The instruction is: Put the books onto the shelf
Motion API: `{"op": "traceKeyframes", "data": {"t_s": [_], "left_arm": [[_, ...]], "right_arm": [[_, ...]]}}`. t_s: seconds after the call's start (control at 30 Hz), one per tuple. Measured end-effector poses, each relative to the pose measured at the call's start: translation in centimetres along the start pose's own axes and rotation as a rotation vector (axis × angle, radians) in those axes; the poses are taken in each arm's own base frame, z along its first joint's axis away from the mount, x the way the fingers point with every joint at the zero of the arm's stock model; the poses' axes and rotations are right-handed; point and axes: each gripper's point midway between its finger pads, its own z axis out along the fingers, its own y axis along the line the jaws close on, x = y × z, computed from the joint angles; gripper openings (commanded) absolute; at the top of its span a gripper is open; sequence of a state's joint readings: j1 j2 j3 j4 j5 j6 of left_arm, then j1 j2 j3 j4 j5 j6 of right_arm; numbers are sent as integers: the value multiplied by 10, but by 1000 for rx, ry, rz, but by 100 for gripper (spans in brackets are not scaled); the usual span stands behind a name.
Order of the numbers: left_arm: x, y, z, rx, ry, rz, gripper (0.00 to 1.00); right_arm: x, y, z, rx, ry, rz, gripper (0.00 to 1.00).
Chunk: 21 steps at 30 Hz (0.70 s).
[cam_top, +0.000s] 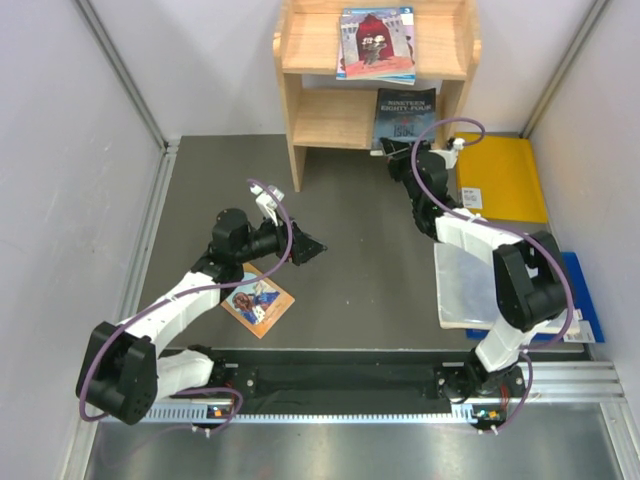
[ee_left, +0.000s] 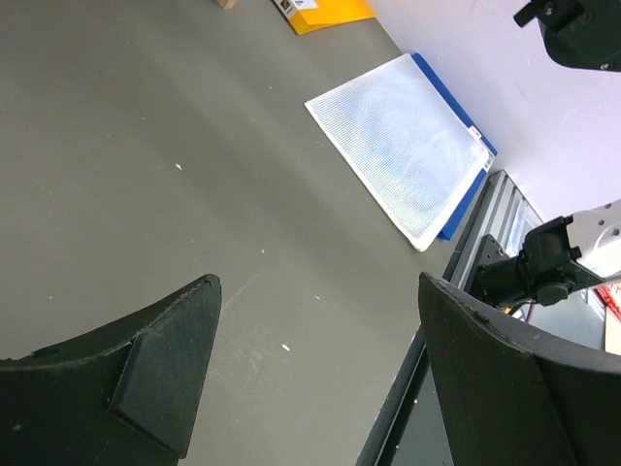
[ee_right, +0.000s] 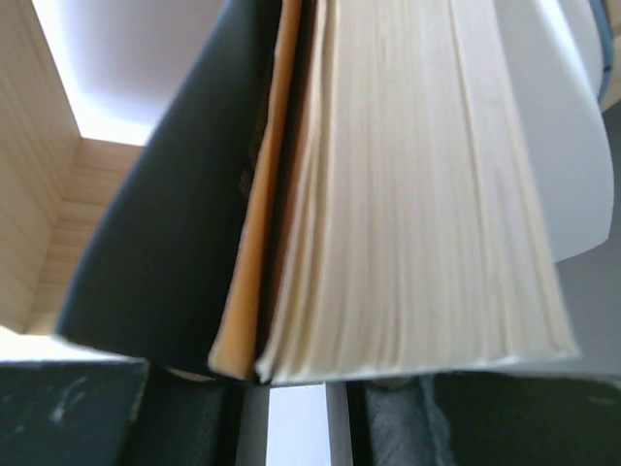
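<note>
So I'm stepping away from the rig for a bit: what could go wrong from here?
The right pincer only pushes at one edge of Nineteen Eighty-Four, and its pages fan apart, so it may slip or splay. It stands close to the right side panel of the shelf and might catch there.

Shelf (cam_top: 310,48): pale wood, 2 tiers, side panels, upright at the far edge of the table. The top tier carries a flat stack of thin paperbacks (cam_top: 375,42), the uppermost cover showing a red figure on light blue; the count in the stack is unclear. Nineteen Eighty-Four paperback (cam_top: 405,115): dark cover facing up, at the right end of the lower tier, near edge about at the front lip, cream pages fanned in the right wrist view. 1 orange-bordered paperback (cam_top: 262,303) lies flat on the table, turned diagonal, well apart from the shelf.
</note>
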<state>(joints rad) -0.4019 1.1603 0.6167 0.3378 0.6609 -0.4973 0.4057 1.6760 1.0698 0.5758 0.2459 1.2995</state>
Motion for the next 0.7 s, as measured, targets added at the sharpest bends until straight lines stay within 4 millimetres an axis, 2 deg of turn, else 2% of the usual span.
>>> {"op": "traceKeyframes", "data": {"t_s": [0.13,0.27,0.37,0.43,0.47,0.5,0.57,0.7], "left_arm": [[2,1,0,-2,4,-5,86],[2,1,0,-2,4,-5,86],[3,1,0,-1,5,-5,86],[3,0,0,2,5,-4,86],[4,1,0,1,5,-5,86],[4,1,0,1,6,-7,86],[7,2,-1,0,9,-13,86],[9,2,-1,-1,11,-21,86]], "right_arm": [[-9,-1,5,-17,-9,19,3],[-13,-1,6,-25,-4,39,23],[-14,0,6,-30,2,52,34],[-17,-4,6,-28,0,54,32],[-18,-8,6,-20,0,56,19],[-19,-10,6,-17,3,55,13],[-19,-11,5,-21,8,53,10],[-20,-8,4,-37,7,56,15]]}}
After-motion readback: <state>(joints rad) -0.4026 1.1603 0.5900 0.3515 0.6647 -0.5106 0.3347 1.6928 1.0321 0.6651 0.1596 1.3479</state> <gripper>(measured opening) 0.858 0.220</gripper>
